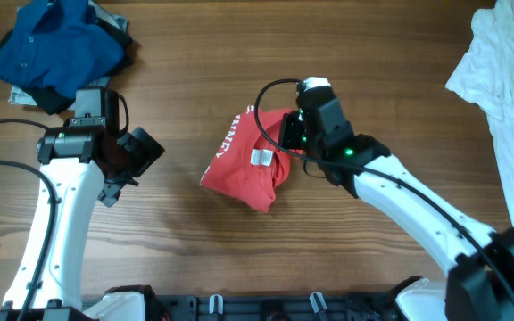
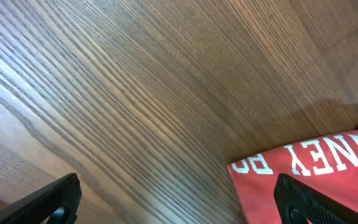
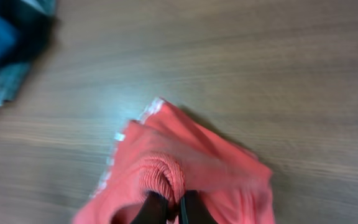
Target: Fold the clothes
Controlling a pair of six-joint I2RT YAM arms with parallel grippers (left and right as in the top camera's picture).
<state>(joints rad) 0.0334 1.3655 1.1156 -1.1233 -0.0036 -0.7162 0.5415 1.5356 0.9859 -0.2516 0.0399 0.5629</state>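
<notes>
Two sets: right jaws clamped on red T-shirt (image 1: pixel 239 169) edge; left jaws apart above table (image 1: pixel 194 80).

Table (image 1: pixel 194 259): wood, with a strong straight grain we can follow clearly; smooth, with a soft satin sheen.
Red T-shirt (image 1: pixel 244 174): soft knit cloth, matt, which we see rumpled into folds.
Collar (image 3: pixel 163 174): ribbed knit in the same matt red.
Lettering (image 2: pixel 303 158): flat white print on the cloth.
Neck label (image 1: pixel 262 158): white; we take it for fabric.
White garment (image 1: pixel 507 98): thin matt cloth, creased.
Blue shirt (image 1: pixel 52 45): matt cloth, softly crumpled.
Arm shells (image 1: pixel 56 223): smooth white, plastic by our reading, slightly glossy.
Left gripper fingers (image 2: pixel 39 202): black, matt, hard-looking.
</notes>
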